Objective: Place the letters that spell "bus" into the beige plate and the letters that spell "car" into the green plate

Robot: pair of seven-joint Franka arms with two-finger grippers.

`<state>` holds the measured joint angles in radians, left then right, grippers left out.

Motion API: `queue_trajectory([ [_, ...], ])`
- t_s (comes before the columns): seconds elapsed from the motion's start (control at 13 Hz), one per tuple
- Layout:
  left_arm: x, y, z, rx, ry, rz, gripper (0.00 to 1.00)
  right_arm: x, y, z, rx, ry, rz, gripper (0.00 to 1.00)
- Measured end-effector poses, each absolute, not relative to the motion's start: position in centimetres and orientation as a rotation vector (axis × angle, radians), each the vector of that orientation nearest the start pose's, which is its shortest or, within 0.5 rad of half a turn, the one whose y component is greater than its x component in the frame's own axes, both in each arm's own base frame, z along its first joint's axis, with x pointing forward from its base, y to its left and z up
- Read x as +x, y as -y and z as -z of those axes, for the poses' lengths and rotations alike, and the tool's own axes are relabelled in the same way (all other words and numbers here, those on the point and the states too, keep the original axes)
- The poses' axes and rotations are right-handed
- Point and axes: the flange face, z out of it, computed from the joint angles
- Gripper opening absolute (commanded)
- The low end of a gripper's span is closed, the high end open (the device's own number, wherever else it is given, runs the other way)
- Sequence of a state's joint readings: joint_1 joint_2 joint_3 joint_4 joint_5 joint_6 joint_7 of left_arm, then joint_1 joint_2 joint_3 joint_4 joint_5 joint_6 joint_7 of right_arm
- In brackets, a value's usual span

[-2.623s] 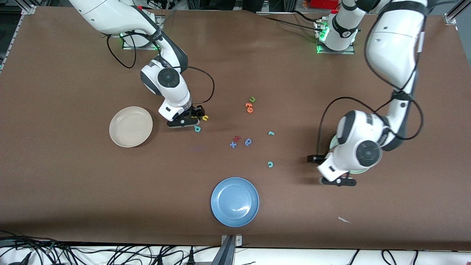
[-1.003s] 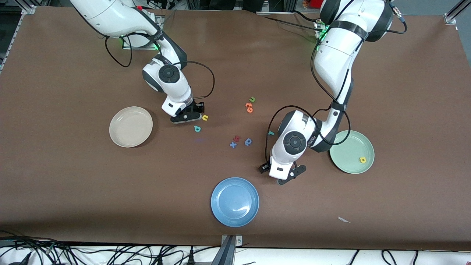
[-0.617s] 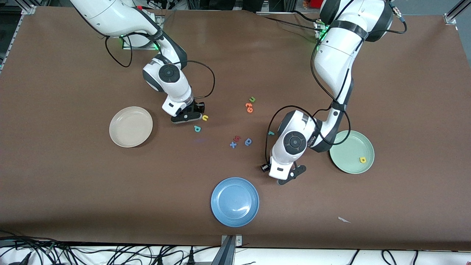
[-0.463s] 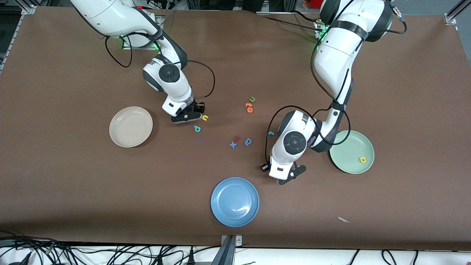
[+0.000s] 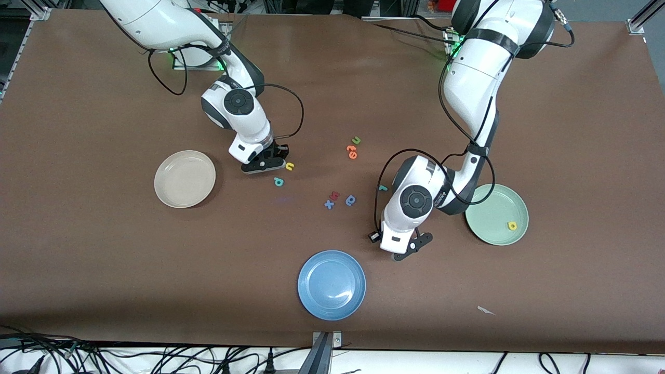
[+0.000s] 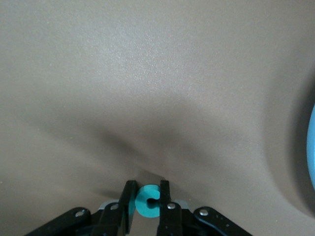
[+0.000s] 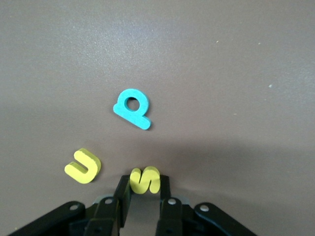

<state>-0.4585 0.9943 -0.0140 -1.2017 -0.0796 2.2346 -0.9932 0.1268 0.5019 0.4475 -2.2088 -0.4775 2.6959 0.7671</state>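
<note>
My right gripper (image 7: 144, 181) is down at the table beside the beige plate (image 5: 184, 178), shut on the yellow s (image 7: 144, 180). The yellow u (image 5: 290, 166) and the teal b (image 5: 279, 181) lie close by on the table. My left gripper (image 6: 147, 188) is low on the table between the blue plate and the green plate (image 5: 488, 228), shut on the teal c (image 6: 147, 201). In the front view that arm's hand hides the c. The yellow a (image 5: 512, 225) lies in the green plate. The thin teal r (image 5: 383, 188) rests on the table beside the left arm's wrist.
A blue plate (image 5: 331, 284) sits near the table's front edge. A green u (image 5: 356, 140), orange letters (image 5: 352, 151), a blue x (image 5: 329, 204), a red letter (image 5: 335, 195) and a darker blue round letter (image 5: 351, 200) lie mid-table. A paper scrap (image 5: 486, 310) lies nearer the camera.
The left arm swung from over the green plate to the teal c. Over the last second both grippers closed, the left on the c and the right on the s; neither arm shifted.
</note>
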Motion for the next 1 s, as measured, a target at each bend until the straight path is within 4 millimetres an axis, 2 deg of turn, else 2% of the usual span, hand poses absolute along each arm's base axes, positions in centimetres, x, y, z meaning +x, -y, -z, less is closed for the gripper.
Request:
queue_trajectory([
  [0.15,67.8,34.6,-17.5,-3.091,0.914,-0.035,0.08,46.0,-30.8,-18.7,-3.137,0.3,0.093,0.02],
  [0.23,67.8,34.6,-17.5,-3.091,0.914,-0.035,0.06,46.7,-29.9,-20.0,-3.173,0.336,0.094,0.02],
  [0.39,67.9,34.6,-17.6,-3.09,0.915,-0.034,0.05,48.3,-27.3,-23.0,-3.221,0.4,0.109,0.02],
  [0.54,68.3,33.7,-17.9,-3.081,0.897,-0.041,0.05,49.8,-24.1,-25.1,-3.243,0.469,0.078,0.02],
  [0.69,69.5,31.1,-19.2,-3.077,0.809,-0.076,0.04,50.8,-20.7,-25.9,-3.246,0.568,0.028,0.02],
  [0.85,70.6,27.1,-21.2,-3.083,0.665,-0.151,0.04,51.8,-16.1,-25.7,-3.234,0.667,-0.027,0.05],
  [1.0,70.9,22.8,-22.9,-3.083,0.415,-0.274,0.04,52.4,-12.5,-25.2,-3.23,0.69,-0.065,0.36],
])
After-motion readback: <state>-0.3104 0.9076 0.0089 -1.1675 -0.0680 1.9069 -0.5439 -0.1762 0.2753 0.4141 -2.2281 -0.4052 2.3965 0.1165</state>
